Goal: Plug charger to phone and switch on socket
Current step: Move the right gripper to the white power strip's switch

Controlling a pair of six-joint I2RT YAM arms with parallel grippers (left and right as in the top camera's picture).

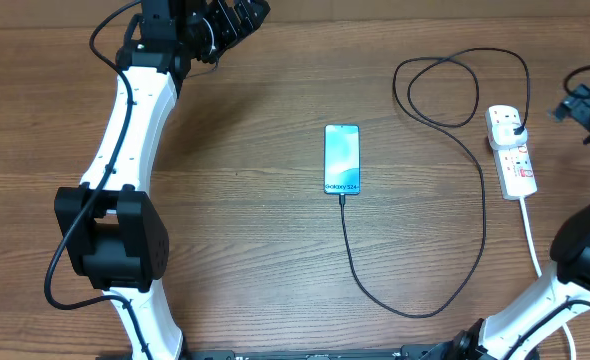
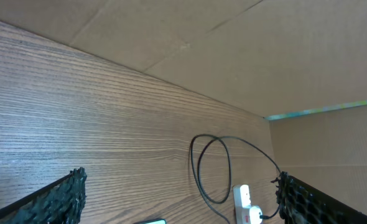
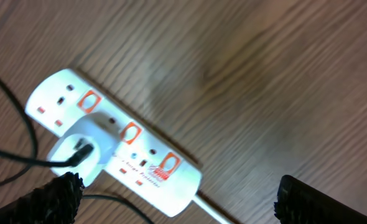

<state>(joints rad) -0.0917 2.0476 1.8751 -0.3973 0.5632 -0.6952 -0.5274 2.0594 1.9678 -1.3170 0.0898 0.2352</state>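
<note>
On the wooden table (image 1: pixel 255 250), w/ an arm at either side, the job looks nearly done. Left gripper (image 1: pixel 237 18) sits at the far edge, fingers spread, nothing in them. Right gripper (image 1: pixel 580 103) hangs just beside the socket (image 1: pixel 512 150), fingers also wide apart & empty. Phone (image 1: pixel 341 160) lies mid-table, screen lit. Charger (image 3: pixel 79 154) seems plugged in at both ends. Remaining step, I'd say: press a red switch (image 3: pixel 130 132), prob. w/ one fingertip lowered squarely onto it.
</note>
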